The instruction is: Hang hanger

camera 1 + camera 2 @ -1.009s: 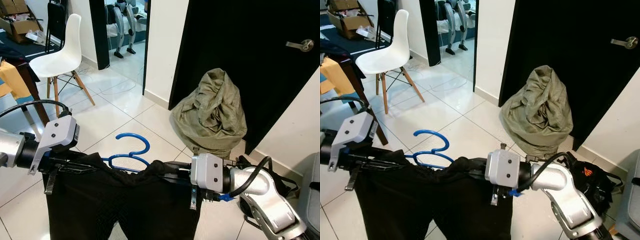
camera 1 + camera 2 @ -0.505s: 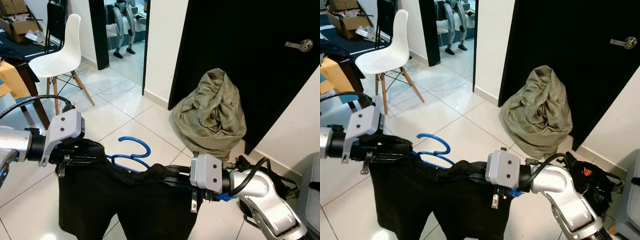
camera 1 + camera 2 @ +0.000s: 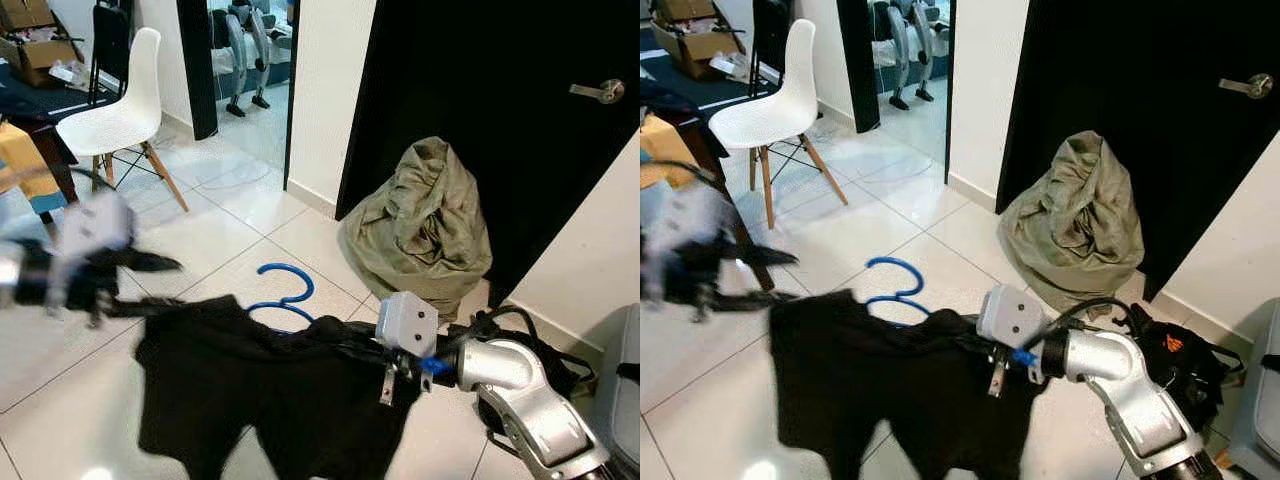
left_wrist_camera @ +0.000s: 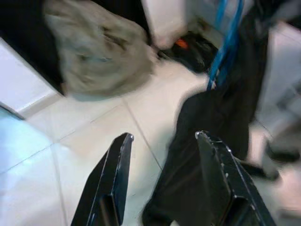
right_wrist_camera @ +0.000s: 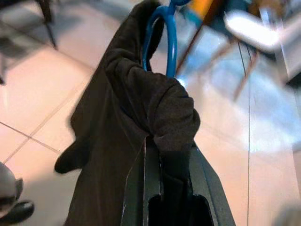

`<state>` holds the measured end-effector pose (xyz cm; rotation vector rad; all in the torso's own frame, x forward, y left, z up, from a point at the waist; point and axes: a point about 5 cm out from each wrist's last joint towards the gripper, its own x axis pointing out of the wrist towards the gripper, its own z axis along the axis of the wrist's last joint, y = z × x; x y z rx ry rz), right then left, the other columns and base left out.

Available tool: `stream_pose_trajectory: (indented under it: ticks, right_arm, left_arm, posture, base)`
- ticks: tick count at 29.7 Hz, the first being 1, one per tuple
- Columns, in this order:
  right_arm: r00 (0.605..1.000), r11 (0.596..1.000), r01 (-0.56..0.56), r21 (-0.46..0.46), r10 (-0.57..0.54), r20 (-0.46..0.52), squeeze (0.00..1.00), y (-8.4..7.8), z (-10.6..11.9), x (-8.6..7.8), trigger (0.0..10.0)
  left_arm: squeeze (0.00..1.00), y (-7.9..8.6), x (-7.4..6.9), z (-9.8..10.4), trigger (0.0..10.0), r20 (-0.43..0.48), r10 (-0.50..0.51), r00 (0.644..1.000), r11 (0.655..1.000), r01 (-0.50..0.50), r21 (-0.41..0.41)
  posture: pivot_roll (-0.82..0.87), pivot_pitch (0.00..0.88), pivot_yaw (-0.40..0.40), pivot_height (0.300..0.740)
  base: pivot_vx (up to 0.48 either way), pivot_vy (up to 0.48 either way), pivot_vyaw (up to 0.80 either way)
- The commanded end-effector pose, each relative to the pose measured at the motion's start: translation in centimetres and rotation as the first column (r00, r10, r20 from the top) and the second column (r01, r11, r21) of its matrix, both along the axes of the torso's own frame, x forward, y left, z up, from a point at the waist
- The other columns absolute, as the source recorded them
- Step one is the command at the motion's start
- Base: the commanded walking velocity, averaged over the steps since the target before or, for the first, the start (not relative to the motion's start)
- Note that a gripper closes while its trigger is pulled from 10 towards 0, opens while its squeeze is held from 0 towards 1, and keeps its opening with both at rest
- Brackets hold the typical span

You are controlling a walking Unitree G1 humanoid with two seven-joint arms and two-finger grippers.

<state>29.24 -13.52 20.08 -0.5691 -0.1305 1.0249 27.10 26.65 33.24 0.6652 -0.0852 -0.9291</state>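
Note:
A blue hanger carries a black garment; its hook sticks up above the cloth. My right gripper is shut on the garment's right shoulder and the hanger under it, and in the right wrist view its fingers pinch the black cloth below the blue hook. My left gripper is blurred at the left, open, and apart from the garment's left edge. In the left wrist view, nothing sits between the fingers. The garment sags toward the tiled floor.
An olive cloth bundle leans against a black door with a lever handle. A white chair and a dark table stand at the left. A black bag lies by the right wall.
My left gripper has let go of the garment's left end and pulled away to the left. The garment's left side has dropped and now hangs from the right gripper alone.

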Motion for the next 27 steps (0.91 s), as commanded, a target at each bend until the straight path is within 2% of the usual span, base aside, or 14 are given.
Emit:
stream_pose_trajectory:
  ticks: [1, 3, 4, 6, 7, 8, 9, 14, 16, 18, 21, 22, 25, 27]
  right_arm:
    - [0.993, 0.991, 0.121, 0.054, -0.119, -0.025, 0.0, -0.3, -0.2, 0.5, 0.0]
    - [0.986, 0.984, 0.163, 0.069, -0.161, -0.04, 0.0, -0.2, -0.4, 0.7, 0.0]
    - [0.972, 0.968, 0.231, 0.099, -0.227, -0.058, 0.0, -0.1, -0.5, 1.1, 2.4]
    - [0.967, 0.961, 0.254, 0.111, -0.248, -0.061, 0.0, -0.2, -0.5, 1.3, 2.4]
    - [0.956, 0.946, 0.293, 0.137, -0.285, -0.072, 0.0, -0.2, -0.4, 1.6, 8.3]
    - [0.956, 0.946, 0.293, 0.137, -0.285, -0.072, 0.0, -0.2, -0.4, 1.6, 8.3]
    - [0.93, 0.908, 0.368, 0.198, -0.357, -0.093, 0.0, -0.2, 0.0, 2.3, 10.0]
    - [0.875, 0.83, 0.482, 0.281, -0.475, -0.097, 0.0, -0.4, 0.8, 3.3, 10.0]
    - [0.803, 0.741, 0.583, 0.334, -0.589, -0.094, 0.0, -0.7, 1.3, 4.0, 10.0]
    - [0.803, 0.741, 0.583, 0.334, -0.589, -0.094, 0.0, -0.7, 1.3, 4.0, 10.0]
    - [0.704, 0.629, 0.68, 0.376, -0.704, -0.095, 0.0, -1.3, 1.6, 4.6, 10.0]
    - [0.704, 0.629, 0.68, 0.376, -0.704, -0.095, 0.0, -1.3, 1.6, 4.6, 10.0]
    - [0.602, 0.52, 0.747, 0.414, -0.794, -0.087, 0.0, -1.4, 1.7, 4.9, 10.0]
    - [0.594, 0.513, 0.75, 0.417, -0.8, -0.085, 0.0, -1.2, 1.7, 4.9, 10.0]
  left_arm:
    - [0.0, -0.3, -0.5, 0.1, 10.0, -0.01, 0.019, 1.0, 0.995, -0.02, -0.101]
    - [0.0, -0.4, -0.7, -0.2, 10.0, -0.017, 0.026, 1.0, 0.989, -0.028, -0.146]
    - [0.0, -1.0, -1.0, -0.9, 10.0, -0.03, 0.028, 0.999, 0.977, -0.034, -0.212]
    - [0.0, -1.2, -1.1, -1.2, 10.0, -0.036, 0.026, 0.999, 0.972, -0.034, -0.234]
    - [0.0, -1.7, -1.1, -1.9, 10.0, -0.045, 0.034, 0.998, 0.96, -0.045, -0.277]
    - [0.0, -1.7, -1.1, -1.9, 10.0, -0.045, 0.034, 0.998, 0.96, -0.045, -0.277]
    - [0.0, -2.7, -0.7, -3.5, 10.0, -0.064, 0.079, 0.995, 0.935, -0.096, -0.341]
    - [0.0, -4.3, 0.2, -5.9, 10.0, -0.103, 0.202, 0.974, 0.899, -0.226, -0.376]
    - [0.0, -5.3, 1.1, -7.4, 10.0, -0.142, 0.329, 0.934, 0.844, -0.358, -0.399]
    - [0.0, -5.3, 1.1, -7.4, 10.0, -0.142, 0.329, 0.934, 0.844, -0.358, -0.399]
    - [0.0, -6.4, 2.0, -8.6, 10.0, -0.177, 0.449, 0.876, 0.764, -0.479, -0.433]
    - [0.0, -6.4, 2.0, -8.6, 10.0, -0.177, 0.449, 0.876, 0.764, -0.479, -0.433]
    - [0.0, -8.8, 3.2, -10.0, 10.0, -0.231, 0.556, 0.798, 0.644, -0.59, -0.488]
    - [0.0, -9.5, 3.3, -10.2, 10.0, -0.216, 0.563, 0.798, 0.647, -0.588, -0.486]
  posture:
    - [-0.01, 0.222, -0.063, 0.74]
    - [-0.01, 0.222, -0.063, 0.74]
    - [-0.01, 0.225, -0.065, 0.74]
    - [-0.01, 0.225, -0.065, 0.74]
    - [-0.01, 0.227, -0.067, 0.74]
    - [-0.01, 0.227, -0.067, 0.74]
    - [-0.01, 0.229, -0.069, 0.74]
    - [-0.02, 0.232, -0.071, 0.74]
    - [-0.01, 0.232, -0.068, 0.74]
    - [-0.01, 0.232, -0.068, 0.74]
    - [-0.01, 0.23, -0.066, 0.74]
    - [-0.01, 0.23, -0.066, 0.74]
    - [-0.02, 0.23, -0.064, 0.74]
    - [-0.03, 0.23, -0.062, 0.74]
  base:
    - [0.0, 0.0, 0.0]
    - [0.0, 0.0, 0.0]
    - [0.0, 0.0, 0.0]
    - [0.0, 0.0, 0.0]
    - [0.0, 0.0, 0.0]
    - [0.0, 0.0, 0.0]
    - [0.0, 0.0, 0.0]
    - [0.0, 0.0, 0.0]
    - [0.0, 0.0, 0.0]
    - [0.0, 0.0, 0.0]
    - [0.0, 0.0, 0.0]
    - [0.0, 0.0, 0.0]
    - [0.0, 0.0, 0.0]
    - [0.0, 0.0, 0.0]
